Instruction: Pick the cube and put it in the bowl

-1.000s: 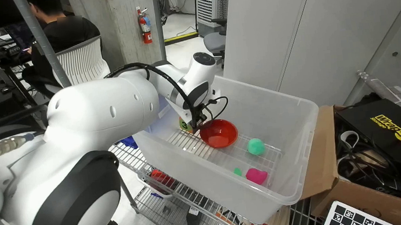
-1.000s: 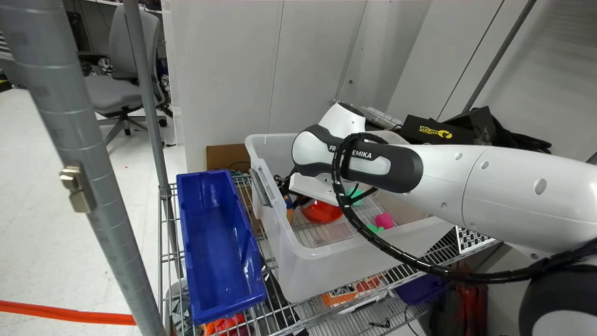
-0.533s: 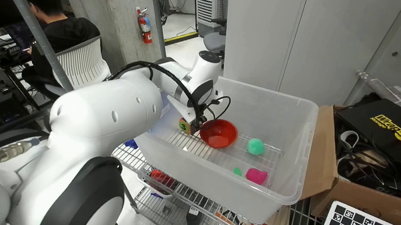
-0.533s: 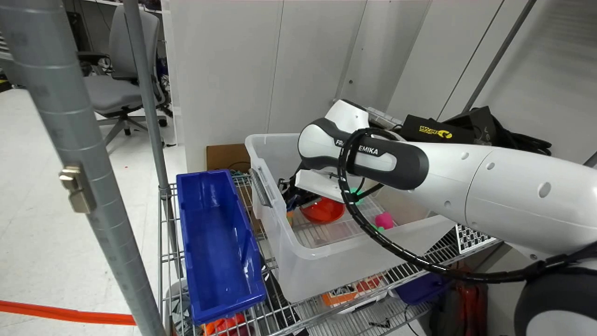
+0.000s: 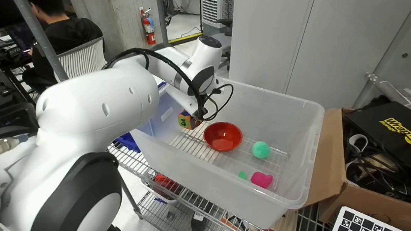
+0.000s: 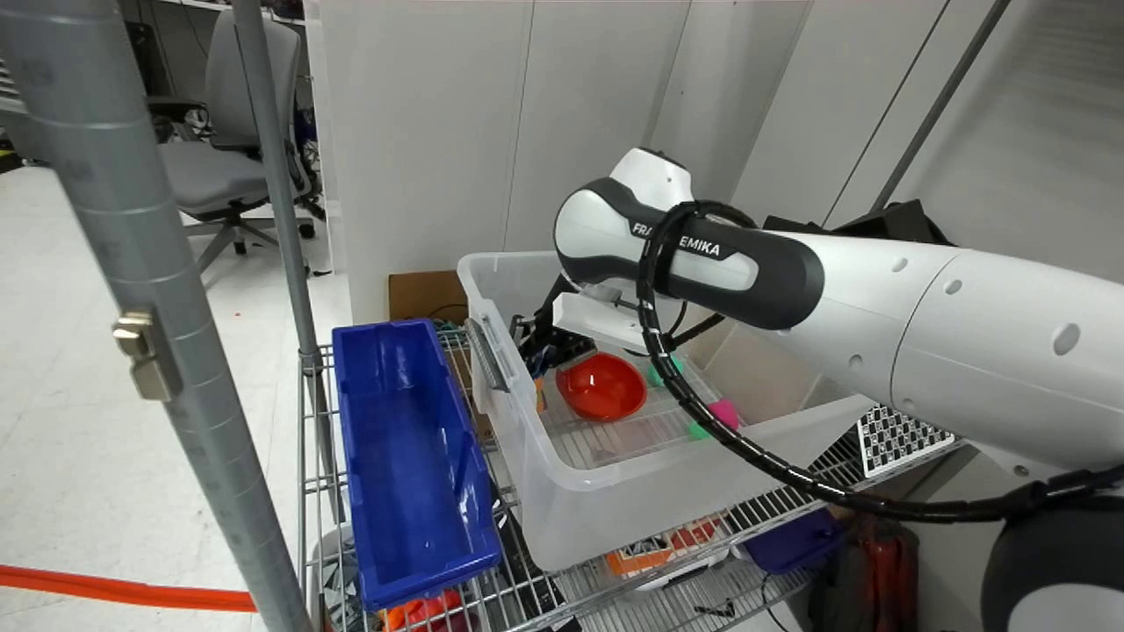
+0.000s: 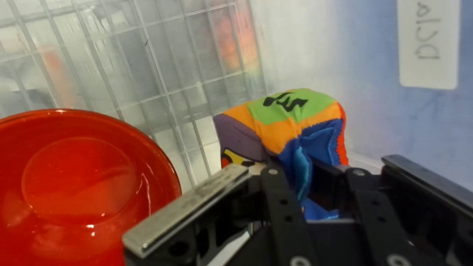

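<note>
- One long blue plastic bin [image 6: 408,465]: at left in an exterior view.
- Translucent white plastic tub [image 6: 584,522], beside it: contains a multicoloured fabric cube [image 7: 282,127], shallow round red bowl [image 6: 601,386], green ball [image 5: 261,149], pink piece [image 5: 261,179].
- Black two-fingered gripper [image 7: 315,173]: pinches the cube near the bowl.
- White jointed arm [image 6: 992,325]: in an exterior view, extends from the right, wrist angled downward.

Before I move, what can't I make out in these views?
Cube: in the wrist view, part of its near side is hidden by the gripper.
Bowl: in the wrist view, cut off by the picture's left and bottom edges.
White label: in the wrist view, cut off by the top edge.
Green ball: in an exterior view, partly hidden by the black cable.
</note>
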Robot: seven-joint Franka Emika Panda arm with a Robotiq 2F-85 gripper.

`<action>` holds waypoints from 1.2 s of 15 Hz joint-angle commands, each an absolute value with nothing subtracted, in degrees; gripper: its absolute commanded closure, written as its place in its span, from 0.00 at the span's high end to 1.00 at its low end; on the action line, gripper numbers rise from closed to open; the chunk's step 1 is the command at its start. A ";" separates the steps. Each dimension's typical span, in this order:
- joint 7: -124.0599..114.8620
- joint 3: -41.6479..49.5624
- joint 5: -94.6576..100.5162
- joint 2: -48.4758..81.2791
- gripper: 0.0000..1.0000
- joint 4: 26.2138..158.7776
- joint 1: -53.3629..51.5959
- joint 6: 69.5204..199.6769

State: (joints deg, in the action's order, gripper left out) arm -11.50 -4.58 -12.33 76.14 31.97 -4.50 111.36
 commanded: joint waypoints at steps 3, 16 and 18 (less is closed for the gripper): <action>-8.96 -3.51 -11.56 72.65 0.03 32.41 -2.90 109.85; -13.37 1.11 -11.73 76.02 0.03 32.20 2.61 111.10; -13.99 1.28 -11.55 77.01 0.03 32.40 2.39 110.69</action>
State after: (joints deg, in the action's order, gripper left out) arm -12.16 0.86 -11.87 75.77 33.00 2.98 111.34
